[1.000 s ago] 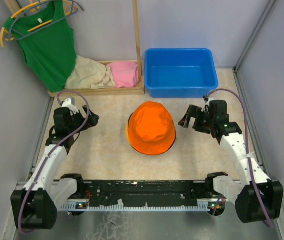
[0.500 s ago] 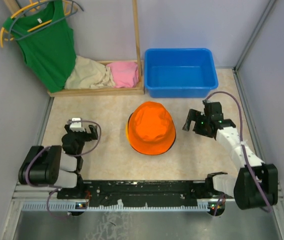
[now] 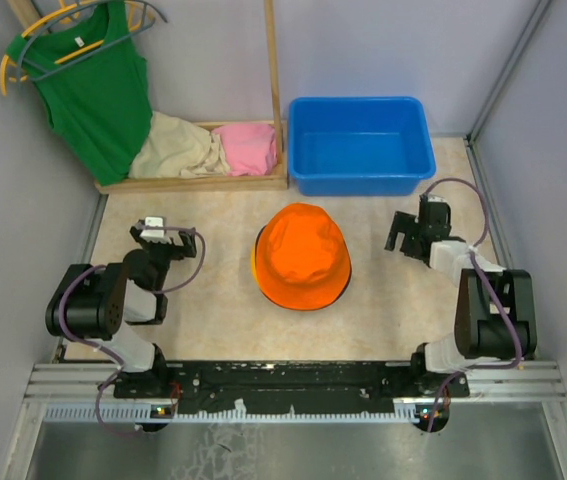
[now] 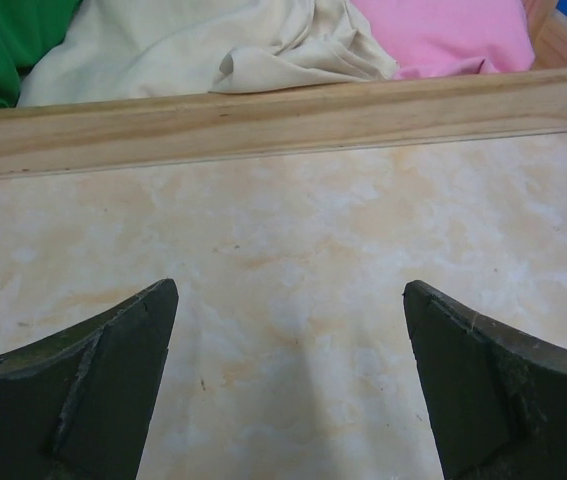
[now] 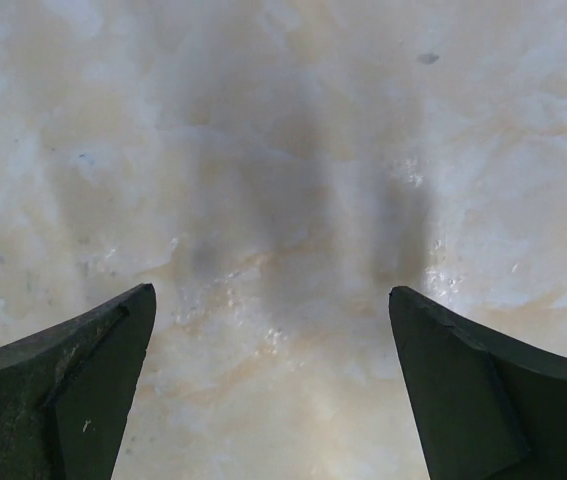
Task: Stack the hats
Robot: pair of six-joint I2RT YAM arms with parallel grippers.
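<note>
The orange hat point(image 3: 301, 257) is lying crown-up on the table point(image 3: 213, 300), in front of the blue bin point(image 3: 361, 143) and a little left of its middle (a yellow sliver and a dark edge are peeking from under its brim). The right gripper point(image 3: 404, 232) is hovering in front of the bin's right corner, its fingers point(image 5: 73, 380) spreading wide over bare table, holding nothing. The left gripper point(image 3: 163, 232) is sitting well left of the bin, its fingers point(image 4: 93, 390) likewise wide and empty. It is facing the wooden tray point(image 4: 263, 115) just beside the bin's left wall, which is carrying beige cloth point(image 4: 183, 45) and pink cloth point(image 4: 443, 30).
</note>
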